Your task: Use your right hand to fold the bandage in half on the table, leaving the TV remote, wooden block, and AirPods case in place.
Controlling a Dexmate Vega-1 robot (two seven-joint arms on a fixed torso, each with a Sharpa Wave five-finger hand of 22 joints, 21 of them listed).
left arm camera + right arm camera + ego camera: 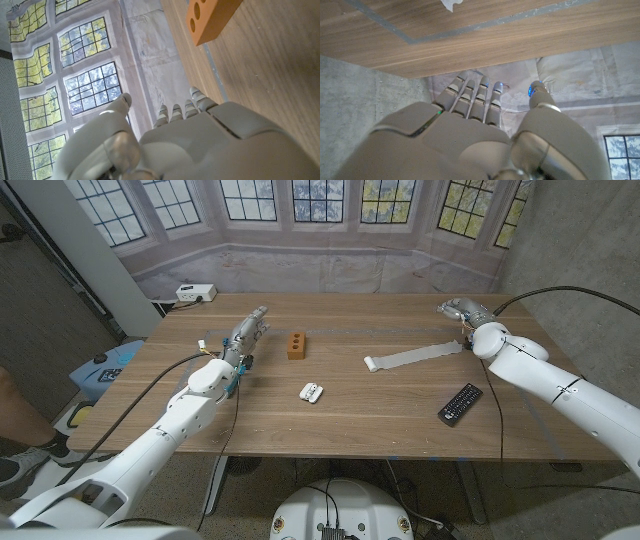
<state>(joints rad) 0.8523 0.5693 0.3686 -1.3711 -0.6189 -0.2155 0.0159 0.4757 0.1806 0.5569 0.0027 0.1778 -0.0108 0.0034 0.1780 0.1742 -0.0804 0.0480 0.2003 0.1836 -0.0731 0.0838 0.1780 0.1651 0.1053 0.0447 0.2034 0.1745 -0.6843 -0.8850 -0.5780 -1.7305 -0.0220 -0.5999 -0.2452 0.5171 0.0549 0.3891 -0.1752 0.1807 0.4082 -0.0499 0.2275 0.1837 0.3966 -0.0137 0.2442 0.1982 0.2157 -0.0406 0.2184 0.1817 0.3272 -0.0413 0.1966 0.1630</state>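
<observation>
On the wooden table, head view: the bandage lies as an unfolded grey strip, running from a small rolled end near the table's middle toward the right hand. That hand is at the far right of the table, just beyond the strip's outer end, fingers apart and holding nothing; it is held clear above the table. The left hand is at the far left, fingers extended and empty, beside the block. The AirPods case sits near the middle and the remote toward the near right, both apart from the bandage.

Step in hand, as a judgement: the fold is not yet begun; the right hand is placed for its approach. The next move calls for pinching the strip's near end, lifting it and carrying it over to the rolled end, clear of the remote.

Left wrist view: the left hand with straight, empty fingers, and the block with its round holes, a detail barely legible from the head.

Right wrist view: the right hand, fingers straight and together, thumb apart, gripping nothing; a scrap of the bandage shows at the picture's edge, so the layout of the strip is legible from the head alone.
</observation>
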